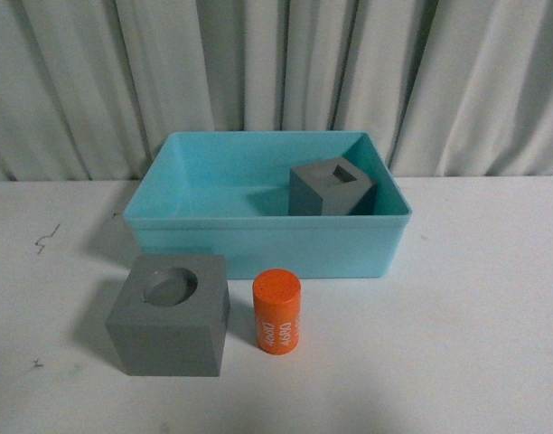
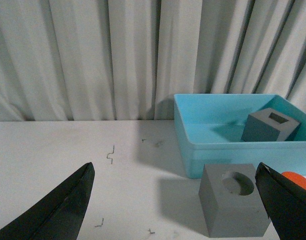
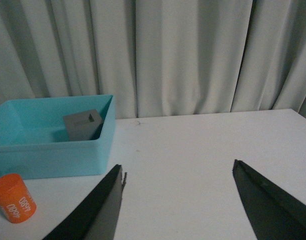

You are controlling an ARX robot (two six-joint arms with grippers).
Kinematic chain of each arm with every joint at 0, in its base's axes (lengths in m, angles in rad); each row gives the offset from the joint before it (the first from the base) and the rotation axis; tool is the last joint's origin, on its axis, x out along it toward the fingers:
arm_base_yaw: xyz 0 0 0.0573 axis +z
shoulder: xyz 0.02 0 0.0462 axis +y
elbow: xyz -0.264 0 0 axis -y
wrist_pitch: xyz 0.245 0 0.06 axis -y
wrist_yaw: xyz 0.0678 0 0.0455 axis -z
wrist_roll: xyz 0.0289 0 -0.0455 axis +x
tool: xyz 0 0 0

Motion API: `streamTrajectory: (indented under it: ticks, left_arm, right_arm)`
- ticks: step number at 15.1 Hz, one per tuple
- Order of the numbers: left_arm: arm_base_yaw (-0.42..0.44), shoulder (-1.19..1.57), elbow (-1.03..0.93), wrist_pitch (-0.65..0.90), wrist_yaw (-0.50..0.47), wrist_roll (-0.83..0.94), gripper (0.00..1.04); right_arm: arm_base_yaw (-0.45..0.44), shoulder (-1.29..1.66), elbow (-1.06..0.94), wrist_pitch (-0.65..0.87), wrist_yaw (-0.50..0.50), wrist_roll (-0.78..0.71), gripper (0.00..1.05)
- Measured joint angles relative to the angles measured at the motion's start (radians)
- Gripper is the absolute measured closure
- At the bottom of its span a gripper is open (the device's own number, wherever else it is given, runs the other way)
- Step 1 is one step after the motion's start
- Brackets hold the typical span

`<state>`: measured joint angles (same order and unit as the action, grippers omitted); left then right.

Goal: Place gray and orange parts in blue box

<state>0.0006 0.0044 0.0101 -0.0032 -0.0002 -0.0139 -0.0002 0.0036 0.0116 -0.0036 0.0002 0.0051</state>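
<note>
Gray square-recess cube point(image 1: 331, 187) in blue box point(image 1: 258, 244), round-recess cube point(image 1: 171, 316), orange cylinder point(image 1: 277, 311) outside, left gripper point(image 2: 174, 167) and right gripper point(image 3: 177, 165) spread wide

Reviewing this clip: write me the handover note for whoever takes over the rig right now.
Left gripper: open, empty. Right gripper: open, empty. Neither touches a part.
Done: the gray cube with square recess sits inside the blue box, toward its right end.
Left: the gray cube with round recess and the orange cylinder stand upright on the table in front of the box, cylinder to the cube's right, a small gap between them. Both have yet to go in.
</note>
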Motion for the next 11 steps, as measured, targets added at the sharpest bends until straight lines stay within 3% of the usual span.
streamTrajectory:
  ticks: [7,8,10,11]
  left_arm:
    - [0.000,0.000,0.000,0.000,0.000,0.000,0.07]
    - [0.000,0.000,0.000,0.000,0.000,0.000,0.07]
    - [0.000,0.000,0.000,0.000,0.000,0.000,0.07]
    - [0.000,0.034,0.039,-0.131,0.001,-0.026,0.07]
  right_arm:
    - [0.000,0.000,0.000,0.000,0.000,0.000,0.14]
    - [0.000,0.000,0.000,0.000,0.000,0.000,0.04]
    - [0.000,0.000,0.000,0.000,0.000,0.000,0.06]
    - [0.000,0.000,0.000,0.000,0.000,0.000,0.06]
